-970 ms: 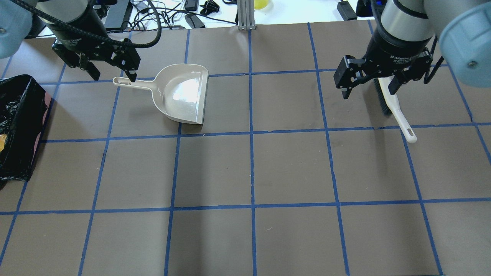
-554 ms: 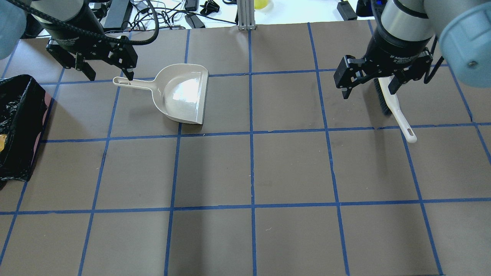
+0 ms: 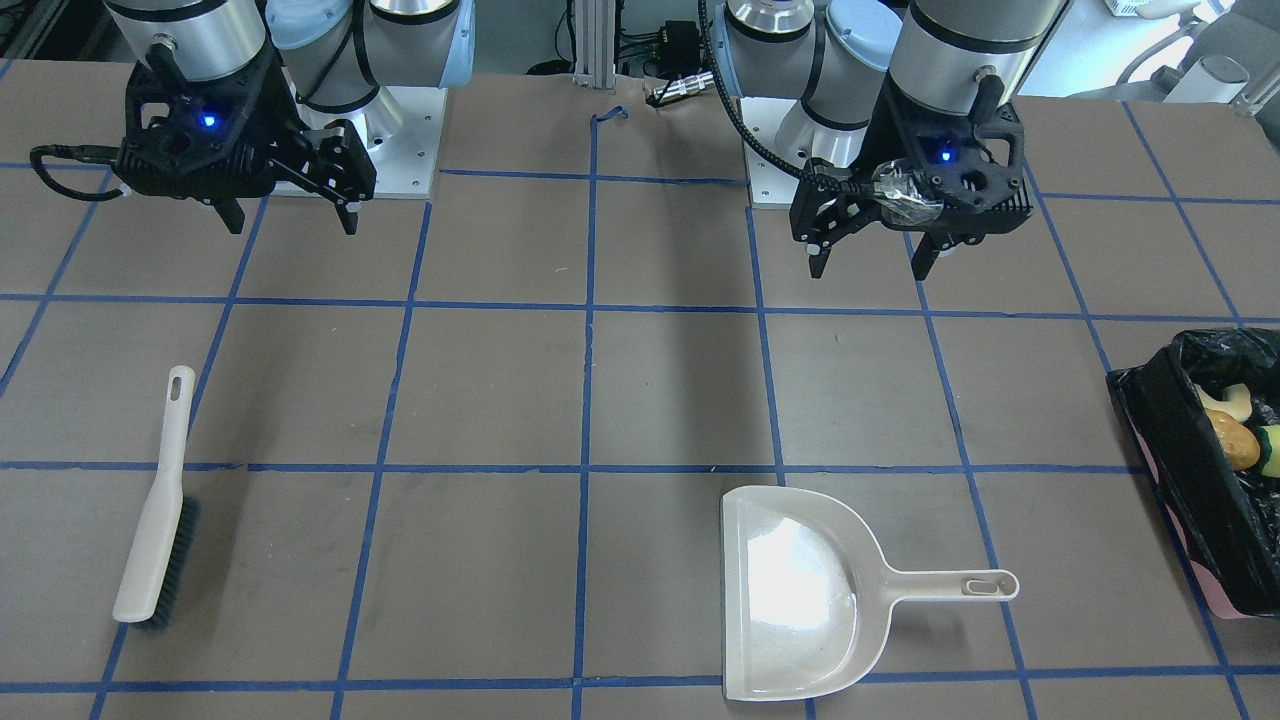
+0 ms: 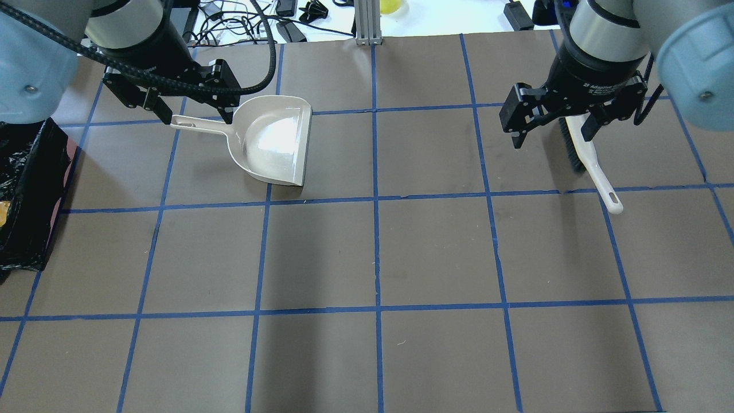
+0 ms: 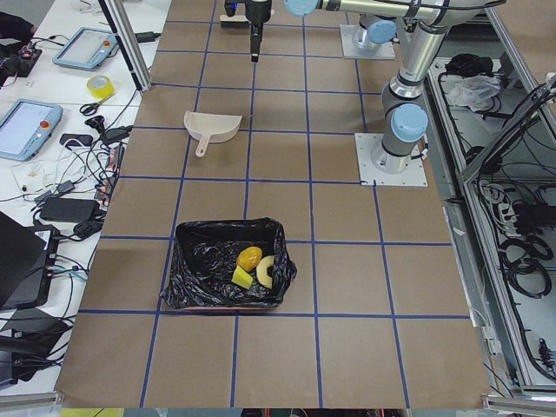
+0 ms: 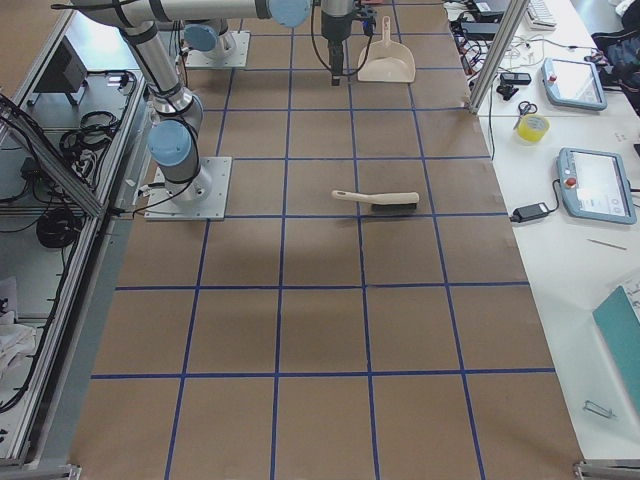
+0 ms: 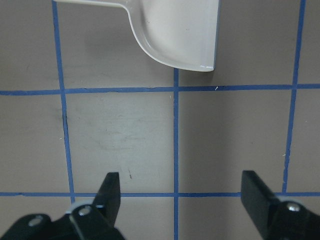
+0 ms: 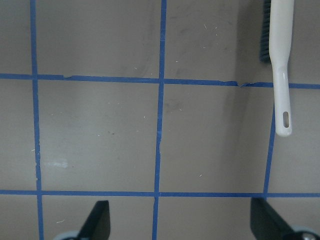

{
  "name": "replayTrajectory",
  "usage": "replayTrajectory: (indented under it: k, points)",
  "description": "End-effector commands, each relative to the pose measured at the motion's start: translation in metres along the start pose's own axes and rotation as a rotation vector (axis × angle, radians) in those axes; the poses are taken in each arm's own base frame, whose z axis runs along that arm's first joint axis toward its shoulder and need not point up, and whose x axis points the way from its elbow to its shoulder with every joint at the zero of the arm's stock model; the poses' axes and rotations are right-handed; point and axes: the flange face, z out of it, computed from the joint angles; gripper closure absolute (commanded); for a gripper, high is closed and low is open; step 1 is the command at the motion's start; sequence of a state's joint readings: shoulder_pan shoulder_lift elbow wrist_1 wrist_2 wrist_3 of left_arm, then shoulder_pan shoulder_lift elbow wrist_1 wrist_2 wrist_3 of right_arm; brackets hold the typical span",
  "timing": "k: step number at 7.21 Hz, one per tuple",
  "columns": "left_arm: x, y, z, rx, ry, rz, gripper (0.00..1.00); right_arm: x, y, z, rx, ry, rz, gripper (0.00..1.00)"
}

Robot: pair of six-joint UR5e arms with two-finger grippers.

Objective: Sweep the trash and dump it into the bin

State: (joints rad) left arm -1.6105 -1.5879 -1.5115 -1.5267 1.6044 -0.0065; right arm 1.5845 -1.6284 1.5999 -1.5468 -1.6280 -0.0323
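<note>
left fingers (image 7: 110,194) spread wide, empty, over the counter (image 4: 436,252) near the dustpan (image 4: 274,143); right fingers (image 8: 99,216) likewise, near the brush (image 4: 593,166). trash (image 5: 249,258) sits in the bin (image 5: 195,278) — light, soft pieces. the dustpan looks stiff and light — best taken by its handle (image 4: 198,123).

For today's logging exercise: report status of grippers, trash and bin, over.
Left gripper open, right gripper open, both empty. Trash in bin. Dustpan, brush loose on table.
</note>
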Motion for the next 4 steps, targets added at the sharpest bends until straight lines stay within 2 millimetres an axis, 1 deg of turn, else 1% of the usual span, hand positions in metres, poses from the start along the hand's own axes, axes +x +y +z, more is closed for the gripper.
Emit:
replayTrajectory:
  k: [1, 4]
  points:
    - [0.0002, 0.0009, 0.0034, -0.013, 0.0, 0.004, 0.02, 0.0018, 0.0002, -0.0004, 0.001, 0.018, 0.005, 0.0]
    - [-0.0004, 0.0016, 0.0053, -0.008, 0.001, 0.002, 0.0, 0.0016, 0.0007, -0.0011, 0.003, 0.017, 0.008, 0.0]
